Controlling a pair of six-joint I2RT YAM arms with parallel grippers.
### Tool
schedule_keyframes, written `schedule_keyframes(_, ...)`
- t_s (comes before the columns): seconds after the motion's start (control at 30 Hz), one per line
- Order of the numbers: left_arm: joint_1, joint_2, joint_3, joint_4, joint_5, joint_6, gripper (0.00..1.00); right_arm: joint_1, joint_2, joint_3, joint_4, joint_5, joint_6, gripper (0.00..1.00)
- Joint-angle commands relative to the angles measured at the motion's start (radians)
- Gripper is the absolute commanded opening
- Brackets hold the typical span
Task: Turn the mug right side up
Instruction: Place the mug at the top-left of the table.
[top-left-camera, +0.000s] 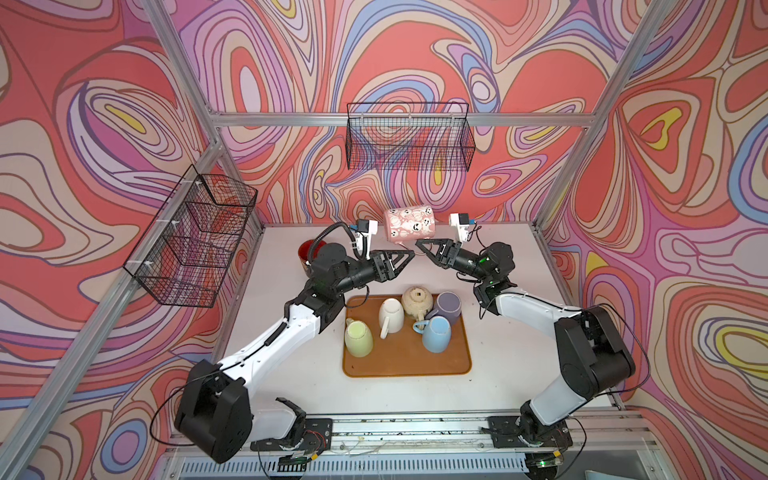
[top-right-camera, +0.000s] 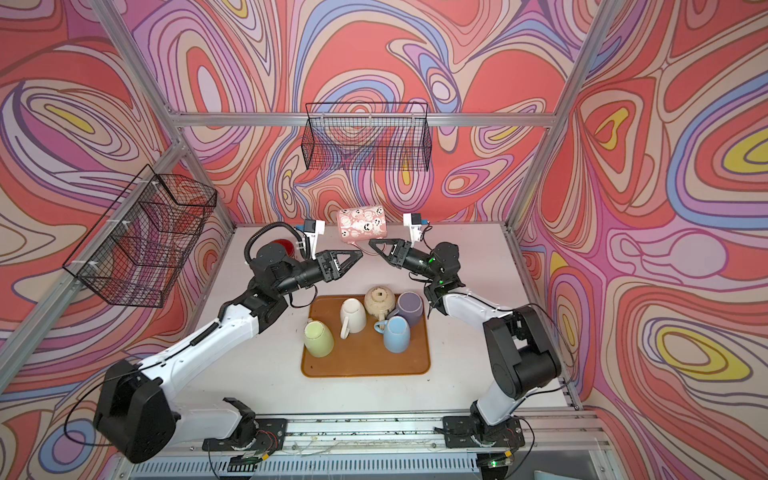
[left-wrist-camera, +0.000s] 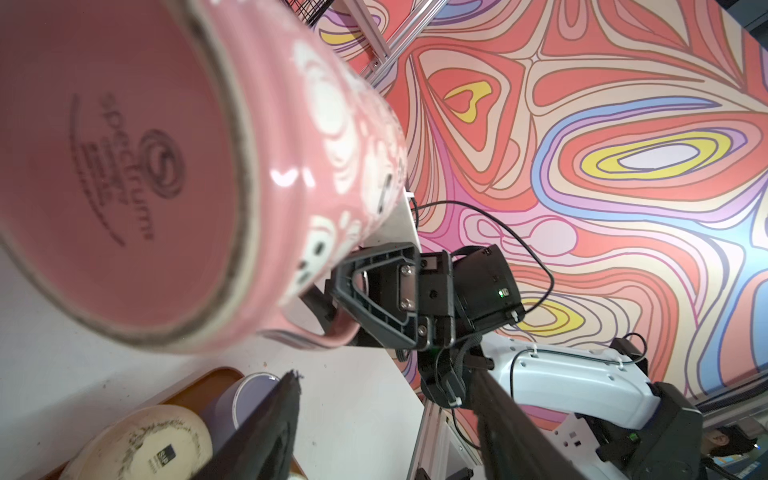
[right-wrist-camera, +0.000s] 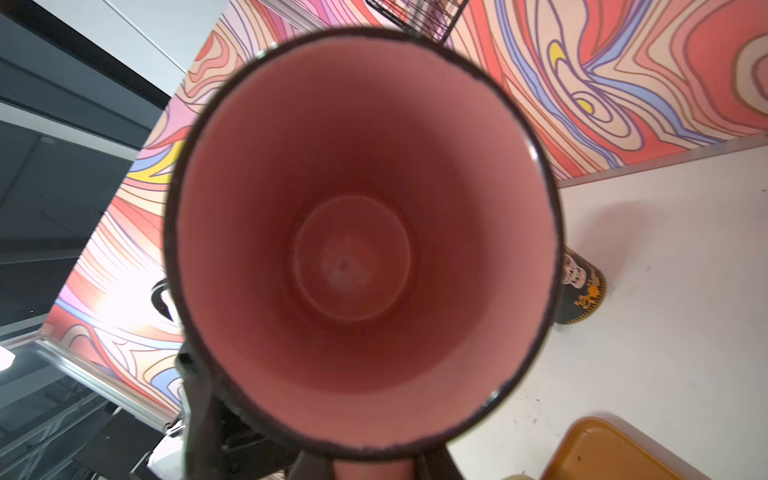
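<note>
- The pink mug (top-left-camera: 409, 224) hangs on its side above the far end of the table (top-left-camera: 498, 365).
- The right gripper (top-left-camera: 419, 244) meets its handle from below; the left gripper (top-left-camera: 409, 257) sits just beside, the two tips close together.
- On the brown tray (top-left-camera: 415, 368) stand a green mug (top-left-camera: 358, 338), a white mug (top-left-camera: 391, 316), a cream pot (top-left-camera: 417, 301), a purple mug (top-left-camera: 449, 306) and a blue mug (top-left-camera: 436, 336), all bottoms up.
- A red mug (top-left-camera: 305, 250) shows behind the left arm (top-left-camera: 291, 328).

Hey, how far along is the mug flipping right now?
Done: pink mug is in the air, off the table. In hand: right end effector grips its handle, mug lying sideways; left end effector is open. Left: rotate it upright, set it down.
</note>
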Motion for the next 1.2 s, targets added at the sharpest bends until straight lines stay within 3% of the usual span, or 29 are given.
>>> schedule_keyframes(0.0, -0.005, -0.108, -0.029, -0.18, -0.086, 0.117, 0.89, 0.0, -0.061, 0.054, -0.079, 0.044, -0.128, 0.0)
schedule_keyframes(0.1, -0.004, -0.219, -0.054, -0.332, -0.206, 0.166, 1.0, 0.033, -0.061, 0.128, -0.318, 0.089, -0.275, 0.0)
schedule_keyframes(0.27, -0.005, -0.375, -0.059, -0.633, -0.472, 0.216, 1.0, 0.153, 0.005, 0.335, -0.746, 0.283, -0.543, 0.0)
schedule_keyframes(0.43, -0.005, -0.395, 0.014, -0.971, -0.707, 0.192, 1.0, 0.238, 0.134, 0.517, -0.928, 0.46, -0.644, 0.0)
schedule_keyframes(0.7, -0.005, -0.401, 0.082, -1.263, -0.961, 0.085, 1.0, 0.337, 0.382, 0.811, -1.166, 0.708, -0.771, 0.0)
schedule_keyframes(0.8, -0.005, -0.44, 0.083, -1.312, -1.018, 0.067, 1.0, 0.359, 0.471, 0.916, -1.24, 0.775, -0.789, 0.0)
schedule_keyframes(1.17, -0.004, -0.505, 0.067, -1.415, -1.017, 0.201, 1.0, 0.468, 0.801, 1.366, -1.504, 1.073, -0.801, 0.0)
